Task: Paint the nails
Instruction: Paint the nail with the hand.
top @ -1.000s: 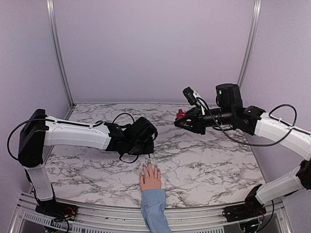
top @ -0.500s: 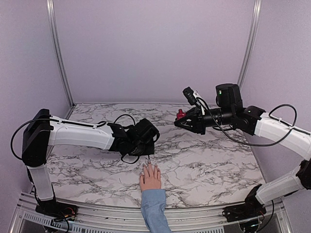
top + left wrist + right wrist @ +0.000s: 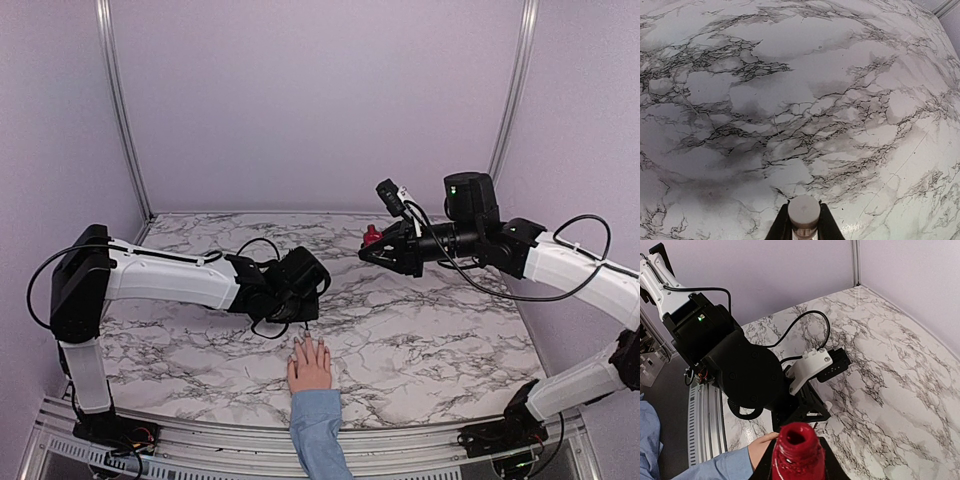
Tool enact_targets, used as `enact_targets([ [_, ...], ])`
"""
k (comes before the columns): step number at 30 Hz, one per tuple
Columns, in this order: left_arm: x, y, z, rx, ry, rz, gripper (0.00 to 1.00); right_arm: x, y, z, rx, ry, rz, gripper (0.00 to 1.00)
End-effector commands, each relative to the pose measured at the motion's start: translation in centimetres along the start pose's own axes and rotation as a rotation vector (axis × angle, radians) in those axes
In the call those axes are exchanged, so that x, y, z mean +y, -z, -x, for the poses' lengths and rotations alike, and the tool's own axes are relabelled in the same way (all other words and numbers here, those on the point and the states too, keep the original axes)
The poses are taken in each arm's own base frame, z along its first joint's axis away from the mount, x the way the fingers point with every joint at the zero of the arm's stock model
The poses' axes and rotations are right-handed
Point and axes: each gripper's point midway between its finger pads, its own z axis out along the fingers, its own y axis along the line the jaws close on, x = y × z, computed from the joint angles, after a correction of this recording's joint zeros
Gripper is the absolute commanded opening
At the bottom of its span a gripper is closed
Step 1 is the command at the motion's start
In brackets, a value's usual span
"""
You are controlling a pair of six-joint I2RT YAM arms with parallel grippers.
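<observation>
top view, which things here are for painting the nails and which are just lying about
For the job: nails on the hand; open red polish bottle in right gripper; white cap in left gripper.
Just there: marble table; purple walls.

Uncapped red bottle (image 3: 796,447) in right hand (image 3: 796,467)

A pale hand (image 3: 310,368) lies flat, palm down, near the front edge of a white, black-veined marble table (image 3: 430,330), its light blue sleeve (image 3: 318,425) crossing the near rim.
</observation>
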Motion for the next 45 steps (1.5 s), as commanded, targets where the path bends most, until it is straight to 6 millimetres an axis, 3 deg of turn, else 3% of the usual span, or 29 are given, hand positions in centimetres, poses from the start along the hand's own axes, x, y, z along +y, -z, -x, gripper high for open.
enact_targets([
  [1,-0.04,-0.38,-0.58,0.021,-0.007,0.016,0.00,-0.43,0.36,1.74,-0.040,0.029,-0.018,0.00],
  [45,-0.08,-0.63,-1.16,0.037,-0.019,0.017,0.00,-0.40,0.33,1.44,-0.037,0.026,-0.016,0.00],
])
